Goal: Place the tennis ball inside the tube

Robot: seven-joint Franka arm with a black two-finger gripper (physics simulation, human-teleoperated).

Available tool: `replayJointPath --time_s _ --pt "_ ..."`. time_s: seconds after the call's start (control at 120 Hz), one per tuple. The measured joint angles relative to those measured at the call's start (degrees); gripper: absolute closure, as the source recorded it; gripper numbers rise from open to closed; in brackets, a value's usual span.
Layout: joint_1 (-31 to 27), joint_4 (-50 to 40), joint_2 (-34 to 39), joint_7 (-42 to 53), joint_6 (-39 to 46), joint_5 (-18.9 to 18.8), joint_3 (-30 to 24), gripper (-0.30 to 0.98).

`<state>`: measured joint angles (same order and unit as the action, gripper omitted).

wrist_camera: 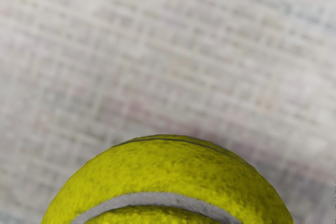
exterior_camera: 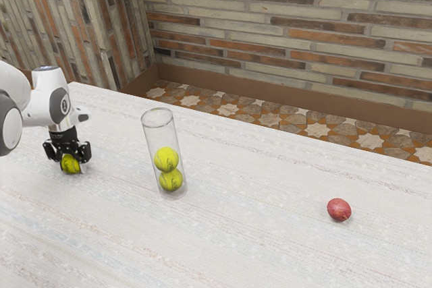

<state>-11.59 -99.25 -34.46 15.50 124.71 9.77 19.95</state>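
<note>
Clasps the ball [exterior_camera: 71, 164] in the gripper [exterior_camera: 71, 166], closed on two opposite sides to stop the round body rolling away. Points straight down, leaving the ball's underside free for a drop. Holds the ball low, at or just above the table [exterior_camera: 270, 251]; cannot tell which. Includes the tube [exterior_camera: 156, 138], upright on the table with its open end up to admit a ball from above. Contains, in the lower part of the tube, two more balls [exterior_camera: 166, 159], stacked by the narrow wall, with apparent room above. Includes also a red fruit [exterior_camera: 339, 210], well apart and of no evident use here. Seems near the start of the carry. Calls next for a lift higher than the tube, then a centred release. Risks striking the rim and tipping the tube if carried too low.
</note>
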Motion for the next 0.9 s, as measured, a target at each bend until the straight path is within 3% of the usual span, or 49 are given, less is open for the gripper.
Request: replayJointPath --time_s 0.275,0.558,0.75,0.9 --pt "2.28 -0.55 3.51 -0.09 0.23 -1.2 0.1 0.43" --pt "14.05 -3.22 23.52 -1.22 -3.8 -5.3 -0.01 0.33" --pt "17.49 2.97 24.97 -2.78 -10.13 -6.71 -6.4 0.32" --pt "20.08 5.45 23.18 -4.1 -12.62 -6.97 -7.74 0.32"
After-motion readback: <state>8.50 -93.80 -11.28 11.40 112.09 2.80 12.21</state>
